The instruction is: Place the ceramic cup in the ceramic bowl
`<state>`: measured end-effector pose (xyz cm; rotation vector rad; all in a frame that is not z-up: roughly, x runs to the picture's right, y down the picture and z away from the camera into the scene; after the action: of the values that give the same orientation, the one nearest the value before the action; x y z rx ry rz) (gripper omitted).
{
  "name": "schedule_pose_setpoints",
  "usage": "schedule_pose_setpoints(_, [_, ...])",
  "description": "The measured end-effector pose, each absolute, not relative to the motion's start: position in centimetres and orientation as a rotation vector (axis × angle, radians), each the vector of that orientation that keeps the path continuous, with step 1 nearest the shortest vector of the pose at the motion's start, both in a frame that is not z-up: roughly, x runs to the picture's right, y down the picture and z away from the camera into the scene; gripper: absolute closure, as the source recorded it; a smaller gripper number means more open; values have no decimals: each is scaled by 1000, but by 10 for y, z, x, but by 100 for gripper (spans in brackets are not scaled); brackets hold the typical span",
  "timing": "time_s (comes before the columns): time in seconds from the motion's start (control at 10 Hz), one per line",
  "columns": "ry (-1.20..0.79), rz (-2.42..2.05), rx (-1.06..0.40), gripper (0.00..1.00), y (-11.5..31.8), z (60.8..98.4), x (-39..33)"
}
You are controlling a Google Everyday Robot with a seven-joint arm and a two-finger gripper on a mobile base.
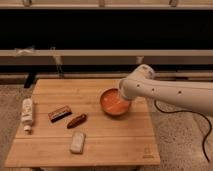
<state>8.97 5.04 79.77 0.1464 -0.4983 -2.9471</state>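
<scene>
The orange-red ceramic bowl [113, 103] sits on the wooden table [100, 150], right of centre. My white arm reaches in from the right, and my gripper [123, 93] is at its left end, right over the bowl's far right rim. The arm's white casing covers the gripper. No ceramic cup shows anywhere on the table or in the bowl's visible part; it is hidden or out of view.
A white bottle with a label [27, 114] lies at the table's left edge. A dark brown bar [60, 113], a reddish-brown packet [76, 120] and a pale packet [77, 142] lie left of the bowl. A low shelf runs behind the table. A cable [165, 108] hangs at the right.
</scene>
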Motion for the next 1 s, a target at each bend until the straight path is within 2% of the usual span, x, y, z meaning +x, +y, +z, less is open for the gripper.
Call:
schedule_pose_setpoints(0.1, [-528,-2957,155,91,54,813,84])
schedule_pose_setpoints(0.3, [-586,-2984,182,71,62,836,65])
schedule_pose_setpoints(0.8, [-686,-3030,160,23,66,844,54])
schedule_pose_setpoints(1.0, [-713,-3036,136,20,70,847,58])
